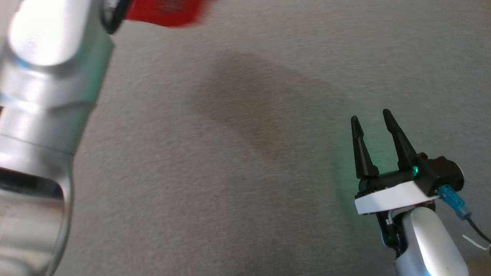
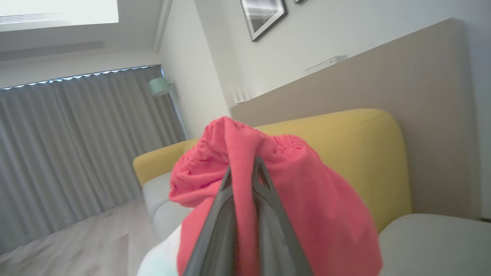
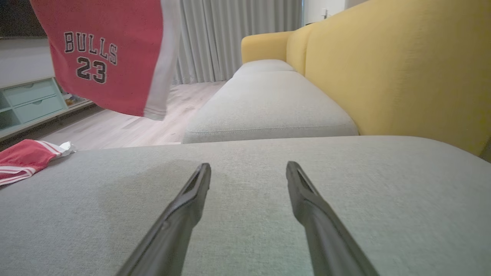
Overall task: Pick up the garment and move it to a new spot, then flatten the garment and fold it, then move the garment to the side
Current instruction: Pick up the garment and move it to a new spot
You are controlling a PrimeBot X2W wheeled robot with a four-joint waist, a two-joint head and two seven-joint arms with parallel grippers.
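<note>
The left gripper (image 2: 244,165) is clenching a bunched fold of the red fabric garment with a white side stripe and "BULLS 23" lettering (image 3: 103,57). Red cloth is passing between its two dark fingers (image 2: 216,222) and spilling over both sides of them. The garment is hanging in the air, its lower hem clear of the grey fabric seat cushion (image 3: 245,230). In the head view it is showing, blurred, as a red patch at the top edge beside the silver left forearm (image 1: 42,115). The right gripper (image 1: 370,115) is sitting released, fingers spread with nothing between them, low over the cushion and well apart from the garment; contact with the cushion cannot be told. A soft dark shadow (image 1: 249,103) is lying on the cushion between the two arms. A second red garment with white stripes (image 3: 23,163) is resting crumpled at the cushion's left edge in the right wrist view. The yellow upholstered backrest (image 3: 402,69) is running along the cushion's right side there, and grey pleated curtains (image 3: 238,34) are hanging beyond a pale wood floor (image 3: 126,130).
</note>
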